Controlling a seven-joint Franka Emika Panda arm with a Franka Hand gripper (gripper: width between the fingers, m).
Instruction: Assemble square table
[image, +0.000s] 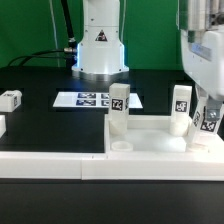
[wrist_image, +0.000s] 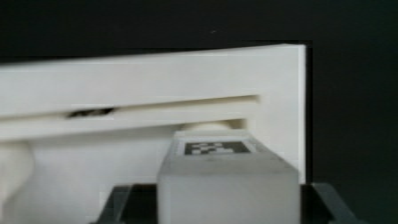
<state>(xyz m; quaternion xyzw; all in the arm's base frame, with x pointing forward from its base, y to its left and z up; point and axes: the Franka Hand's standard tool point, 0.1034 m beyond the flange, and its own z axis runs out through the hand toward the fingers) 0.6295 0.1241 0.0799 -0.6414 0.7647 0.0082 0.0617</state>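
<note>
Square tabletop (image: 150, 143) lies flat on the black table (image: 40, 85), lower right of the exterior frame, raised edges up. First leg (image: 119, 105) stands upright at its far-left corner and second leg (image: 180, 105) upright further right. An empty round socket (image: 122, 147) shows at the near-left corner.

Third leg (image: 208, 122) is tilted at the frame's right edge, inside the gripper (image: 207, 114). In the wrist view the gripper (wrist_image: 228, 205) has its dark fingers (wrist_image: 134, 205) pressed against both sides of this tagged leg (wrist_image: 222, 165), pinching it, with the tabletop (wrist_image: 160, 90) beyond. Cannot tell whether the leg's foot is seated.

Marker board (image: 95, 99) lies behind the tabletop, mid-frame. A loose leg (image: 10, 99) lies at the left edge. The long white rail (image: 50, 165) runs along the bottom, just in front of the tabletop. Robot base (image: 100, 45) is at top centre.
</note>
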